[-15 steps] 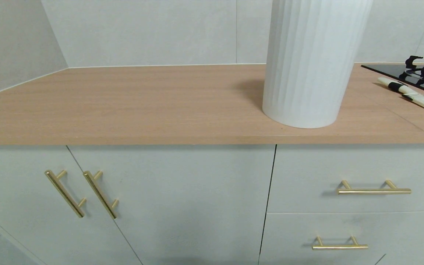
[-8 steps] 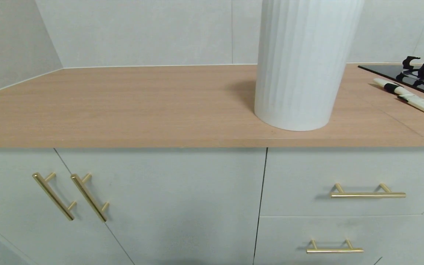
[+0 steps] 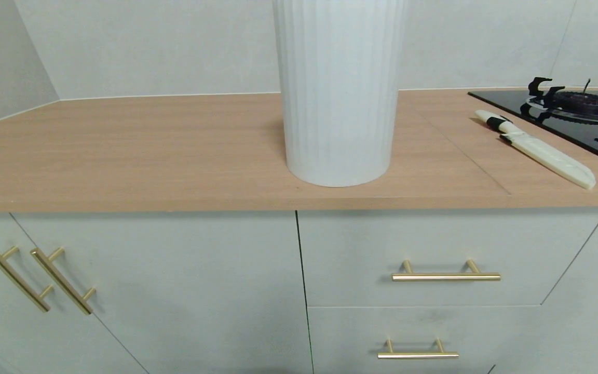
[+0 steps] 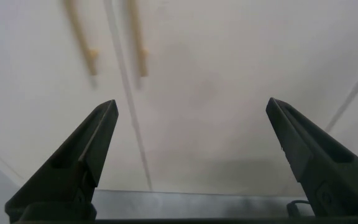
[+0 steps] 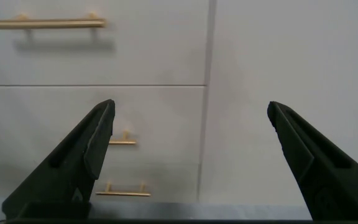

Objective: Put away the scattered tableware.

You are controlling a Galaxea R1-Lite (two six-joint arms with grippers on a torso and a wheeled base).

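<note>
Left pincer (image 4: 191,104): mine, spread wide open; it faces the doors (image 4: 229,93) and their two gold handles (image 4: 81,31), below the tabletop (image 3: 148,150) and to the holder's left.
Right pincer (image 5: 190,104): also wide open; it faces the drawers (image 5: 92,56) under the holder.
Holder (image 3: 338,104): tall, white and ribbed, standing upright on the tabletop near its front edge; its top runs out of my head view.
Knife (image 3: 535,155): cream, with a black band by the handle. It lies flat on the tabletop well to the holder's right, between the holder and the hob, with its tip towards the front edge.
Hob (image 3: 563,111): black glass with a burner grate, to the holder's right and farther back, just beside the knife's handle end.
Drawers: each has one gold bar handle.
</note>
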